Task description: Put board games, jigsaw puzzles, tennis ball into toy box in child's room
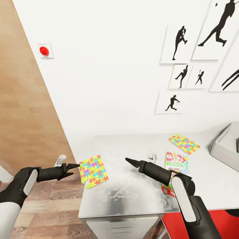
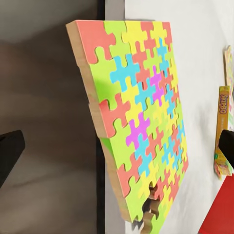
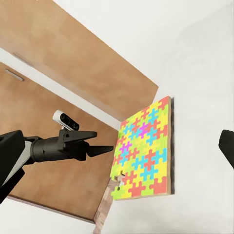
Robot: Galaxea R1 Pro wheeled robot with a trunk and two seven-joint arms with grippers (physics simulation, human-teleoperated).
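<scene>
One jigsaw puzzle point(image 1: 94, 171) point(image 2: 141, 122) point(image 3: 144, 151) lies flat at the table's point(image 1: 132, 196) left edge, overhanging it slightly. My left gripper point(image 1: 73, 168) hovers open just left of that puzzle, level with it, not touching. My right gripper point(image 1: 128, 161) is open over the table's middle, pointing toward the same puzzle. A second jigsaw puzzle point(image 1: 184, 143) lies farther back. The red-yellow-green board game point(image 1: 176, 164) point(image 2: 222, 131) lies beside my right forearm. The grey toy box point(image 1: 221, 147) stands at the far right with something dark inside. The tennis ball and the bed are out of view.
A small white object point(image 1: 152, 156) sits on the table between the puzzles. A white wall with black sports silhouettes point(image 1: 181, 43) and a red button point(image 1: 44, 50) runs behind the table. Wood-plank floor point(image 1: 49, 205) lies left of it; something red point(image 1: 202, 222) is below the table's right front.
</scene>
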